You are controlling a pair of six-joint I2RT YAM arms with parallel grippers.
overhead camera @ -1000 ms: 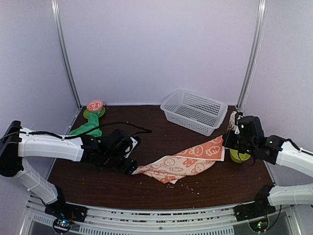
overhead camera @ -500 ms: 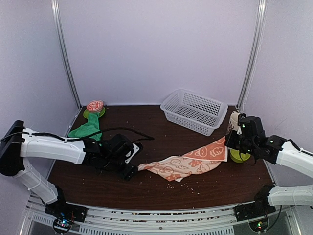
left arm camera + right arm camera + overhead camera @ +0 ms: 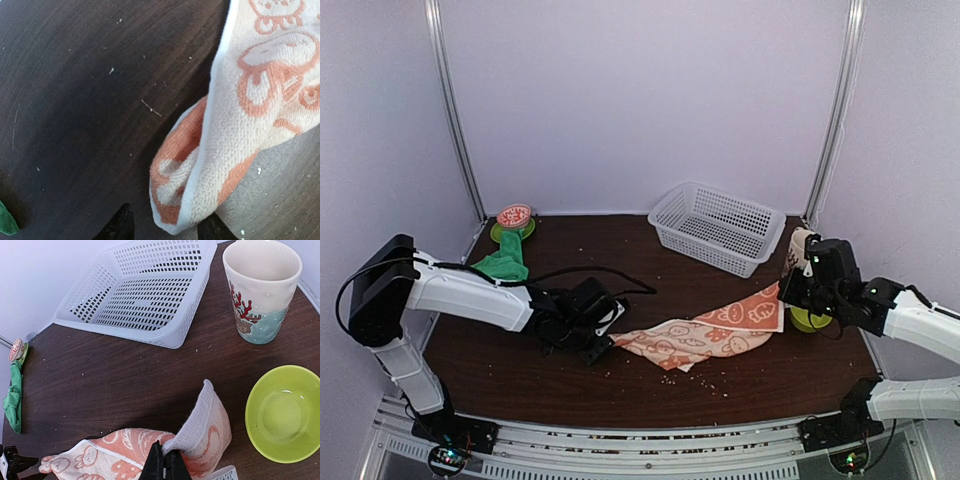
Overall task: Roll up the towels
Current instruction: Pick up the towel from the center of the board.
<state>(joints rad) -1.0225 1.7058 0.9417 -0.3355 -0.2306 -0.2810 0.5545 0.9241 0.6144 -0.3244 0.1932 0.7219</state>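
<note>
The left arm [image 3: 470, 296] reaches low toward centre, left gripper [image 3: 604, 348] with jaws apart. The right arm [image 3: 912, 320] folds inward, right gripper [image 3: 163, 463] pinched on the peach towel [image 3: 125, 442].

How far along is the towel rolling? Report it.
Done: nothing rolled. In hand: the right gripper pinches one corner of the bunny towel; the open left gripper straddles its other end. Left: rolling it, then the green towel, bunched far left.

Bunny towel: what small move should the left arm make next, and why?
Probably close the left gripper on the folded end of the bunny towel. That end lies between its open fingers, while the right gripper already pinches the opposite corner.
</note>
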